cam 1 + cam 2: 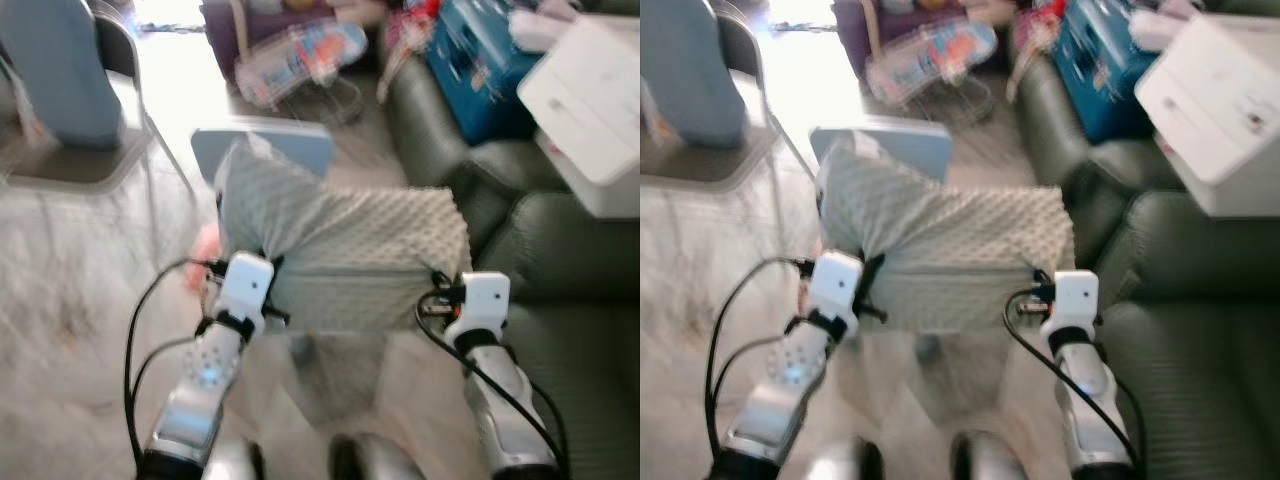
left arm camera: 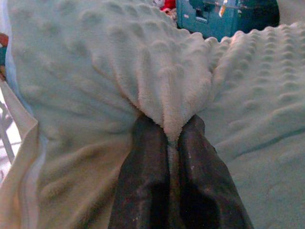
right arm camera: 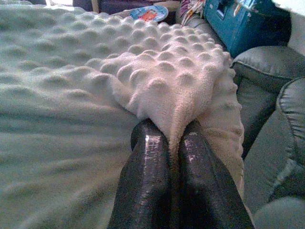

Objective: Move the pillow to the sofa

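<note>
Jaws of both grippers pinch pillow [image 1: 350,255] beside sofa [image 1: 560,300]

Motion-blurred head views — blown-out floor glare

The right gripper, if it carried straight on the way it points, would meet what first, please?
The pillow itself: the right gripper is shut on a fold of it. Beyond, probably the blue box, though depth is unclear.

The floor [image 1: 60,300] is pale and marbled, with strong light falling across its far part. A chair [image 1: 70,150] stands at the far left; a white box [image 1: 590,110] and a blue case [image 1: 480,60] sit at the right.
</note>
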### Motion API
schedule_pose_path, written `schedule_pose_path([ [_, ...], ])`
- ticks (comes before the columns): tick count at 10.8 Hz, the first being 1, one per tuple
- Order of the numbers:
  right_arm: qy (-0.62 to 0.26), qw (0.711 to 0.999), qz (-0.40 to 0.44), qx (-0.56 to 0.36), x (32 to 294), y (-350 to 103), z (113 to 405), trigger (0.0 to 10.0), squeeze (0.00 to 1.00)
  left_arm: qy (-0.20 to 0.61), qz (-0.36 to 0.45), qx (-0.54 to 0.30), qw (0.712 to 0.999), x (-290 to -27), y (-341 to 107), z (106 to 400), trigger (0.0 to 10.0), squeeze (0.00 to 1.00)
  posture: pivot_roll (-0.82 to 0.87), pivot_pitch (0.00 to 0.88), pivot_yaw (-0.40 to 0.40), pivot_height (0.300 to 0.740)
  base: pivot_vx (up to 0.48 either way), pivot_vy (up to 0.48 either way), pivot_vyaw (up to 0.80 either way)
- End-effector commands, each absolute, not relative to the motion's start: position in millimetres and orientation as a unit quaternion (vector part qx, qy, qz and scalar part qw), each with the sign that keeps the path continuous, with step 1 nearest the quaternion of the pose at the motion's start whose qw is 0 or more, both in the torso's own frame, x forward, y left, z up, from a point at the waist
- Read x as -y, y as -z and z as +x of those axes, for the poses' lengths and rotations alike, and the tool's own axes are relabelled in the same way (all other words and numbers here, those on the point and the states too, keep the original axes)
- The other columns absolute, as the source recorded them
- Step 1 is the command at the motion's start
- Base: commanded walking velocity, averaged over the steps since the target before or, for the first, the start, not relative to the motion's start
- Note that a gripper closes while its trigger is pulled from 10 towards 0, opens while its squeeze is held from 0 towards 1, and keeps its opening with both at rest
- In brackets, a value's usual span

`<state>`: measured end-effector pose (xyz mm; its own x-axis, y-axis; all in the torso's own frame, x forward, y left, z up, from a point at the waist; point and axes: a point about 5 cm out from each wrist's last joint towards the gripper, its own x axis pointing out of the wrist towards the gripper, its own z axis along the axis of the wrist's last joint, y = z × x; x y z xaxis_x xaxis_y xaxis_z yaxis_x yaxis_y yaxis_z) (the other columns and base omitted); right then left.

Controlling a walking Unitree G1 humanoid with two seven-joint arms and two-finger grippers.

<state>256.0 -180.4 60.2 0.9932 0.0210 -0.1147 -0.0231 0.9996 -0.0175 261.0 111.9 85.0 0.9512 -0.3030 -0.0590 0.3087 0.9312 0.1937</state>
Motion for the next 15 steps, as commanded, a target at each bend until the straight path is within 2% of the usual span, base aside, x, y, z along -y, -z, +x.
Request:
schedule_pose_path([
  [1,0.001,0.999,-0.012,-0.048,186.6,-66.0,258.1,10.0,0.00,0.143,0.101,0.001,0.985,-118.5,-93.4,263.3,10.0,0.00,-0.06,0.091,-0.033,0.740,0.000,0.000,0.00],
  [3,-0.002,0.999,-0.016,-0.048,186.4,-66.8,259.0,10.0,0.00,0.144,0.080,-0.008,0.986,-118.7,-92.6,262.7,10.0,0.00,-0.06,0.096,-0.034,0.740,0.000,0.000,0.00],
  [4,-0.003,0.998,-0.019,-0.052,186.0,-65.8,259.1,10.0,0.00,0.142,0.077,-0.012,0.987,-119.8,-92.1,262.1,10.0,0.00,-0.05,0.100,-0.034,0.740,0.000,0.480,-0.41],
  [12,-0.006,0.998,-0.021,-0.058,185.8,-64.0,260.9,10.0,0.00,0.157,0.072,-0.019,0.985,-116.2,-92.4,260.3,10.0,0.00,-0.05,0.110,-0.038,0.740,0.000,0.480,-0.80],
  [15,-0.011,0.998,-0.022,-0.061,184.4,-63.1,261.1,10.0,0.00,0.169,0.073,-0.006,0.983,-112.9,-95.2,257.7,10.0,0.00,-0.05,0.110,-0.042,0.740,0.000,0.000,-0.80],
])
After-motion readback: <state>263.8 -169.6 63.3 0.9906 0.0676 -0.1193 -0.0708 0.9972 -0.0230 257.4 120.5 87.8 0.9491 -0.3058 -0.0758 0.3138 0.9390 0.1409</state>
